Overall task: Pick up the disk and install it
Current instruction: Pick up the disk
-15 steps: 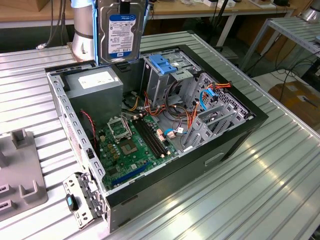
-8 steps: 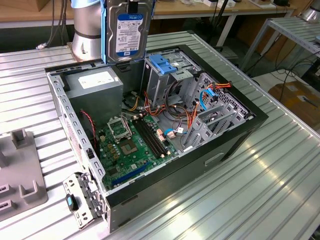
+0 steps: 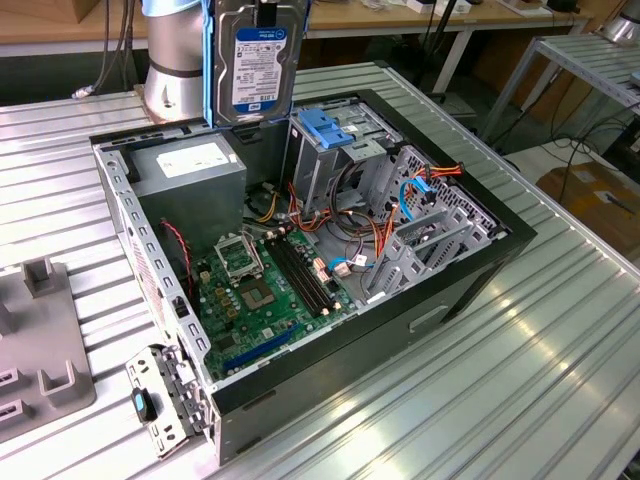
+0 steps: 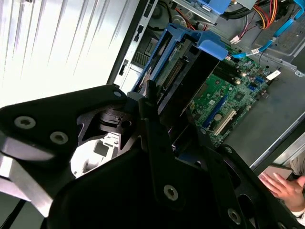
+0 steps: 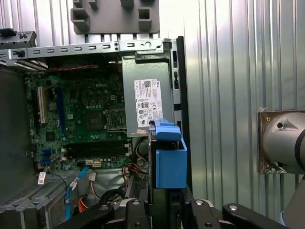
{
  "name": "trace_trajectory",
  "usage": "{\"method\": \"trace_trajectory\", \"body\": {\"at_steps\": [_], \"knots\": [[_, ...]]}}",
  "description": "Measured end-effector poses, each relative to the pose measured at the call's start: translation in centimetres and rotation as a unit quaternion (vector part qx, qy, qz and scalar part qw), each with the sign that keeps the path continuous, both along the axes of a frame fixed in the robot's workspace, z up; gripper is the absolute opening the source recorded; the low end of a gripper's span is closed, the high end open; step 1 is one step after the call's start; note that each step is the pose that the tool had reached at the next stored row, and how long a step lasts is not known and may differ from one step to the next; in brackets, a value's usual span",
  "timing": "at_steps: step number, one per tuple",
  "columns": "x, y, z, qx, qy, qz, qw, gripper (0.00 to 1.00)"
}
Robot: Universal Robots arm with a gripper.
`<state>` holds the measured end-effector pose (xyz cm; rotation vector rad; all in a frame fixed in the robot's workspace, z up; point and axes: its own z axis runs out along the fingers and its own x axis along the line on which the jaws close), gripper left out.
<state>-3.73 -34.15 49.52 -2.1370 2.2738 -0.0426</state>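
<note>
The step in hand looks like carrying the disk to its bay, and doing it well is mostly a matter of alignment. The blue rails on its long sides should stay parallel to the guides of the drive cage. The body should stay square rather than twisted. The approach should keep off the loose orange and blue cables bunched just beside the cage, which could snag a rail or get pinched. A slow, straight travel seems wiser than a swung one, because the grip sits at one end and the rest of the drive hangs free. The open computer case lies on its side in the middle of the ribbed metal surface. In the exterior view the disk hangs upright in the air, label facing the camera. It is above the middle of the case side nearest the arm's base, over the seam between the grey power supply and the cage with the blue latch, touching neither. The jaws are clamped on the disk. In both wrist views the drive runs edge-on straight out from between them, one black finger lying along each broad face, with the motherboard well beyond. A person's hand shows outside the case wall in the second wrist view.
</note>
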Motion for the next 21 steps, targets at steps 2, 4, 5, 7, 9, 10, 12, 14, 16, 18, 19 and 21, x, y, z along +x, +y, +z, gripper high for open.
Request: {"method": "trace_trajectory", "body": {"at_steps": [2,4,5,7,9,10,12,14,16,18,19,21], "knots": [[0.0,0.0,0.0,0.0,0.0,0.0,1.0,0.35],[0.0,0.0,0.0,0.0,0.0,0.0,1.0,0.35],[0.03,0.0,0.0,0.0,0.0,0.0,1.0,0.35],[0.21,0.0,0.0,0.0,0.0,0.0,1.0,0.35],[0.99,0.0,0.0,0.0,0.0,0.0,1.0,0.35],[1.26,0.0,0.0,0.0,0.0,0.0,1.0,0.35],[1.78,0.0,0.0,0.0,0.0,0.0,1.0,0.35],[2.34,0.0,0.0,0.0,0.0,0.0,1.0,0.35],[2.35,0.0,0.0,0.0,0.0,0.0,1.0,0.35],[2.82,0.0,0.0,0.0,0.0,0.0,1.0,0.35],[2.82,0.0,0.0,0.0,0.0,0.0,1.0,0.35],[2.82,0.0,0.0,0.0,0.0,0.0,1.0,0.35]]}}
